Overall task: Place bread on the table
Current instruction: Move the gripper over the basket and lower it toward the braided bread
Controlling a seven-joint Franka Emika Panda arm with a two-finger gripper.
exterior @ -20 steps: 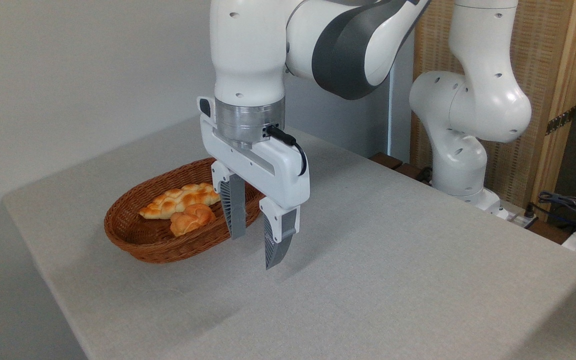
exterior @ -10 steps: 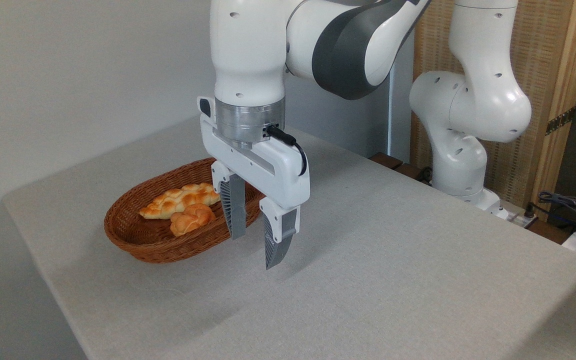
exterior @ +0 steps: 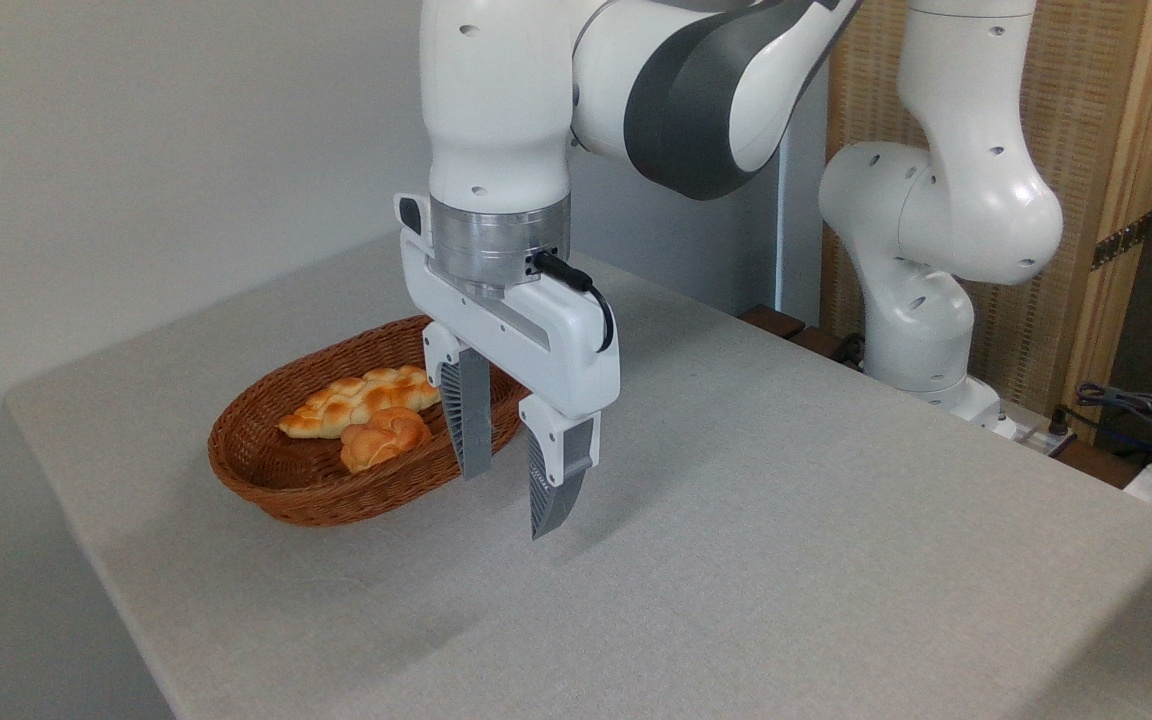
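Observation:
The bread (exterior: 358,400), a long braided golden-brown loaf, lies inside a brown wicker basket (exterior: 266,478) on the table (exterior: 786,540), which is covered in light grey cloth. My gripper (exterior: 508,500) hangs above the table just to the right of the basket, fingers pointing down. It is open, with nothing between its grey ribbed fingers (exterior: 468,420). One finger overlaps the basket's right rim in the picture. The loaf sits well to the left of the gripper, untouched.
A small round orange knotted bun (exterior: 383,438) lies in the basket just in front of the loaf. The arm's white base (exterior: 921,320) stands at the table's far right. Cables and dark gear (exterior: 1151,420) sit beyond the right edge.

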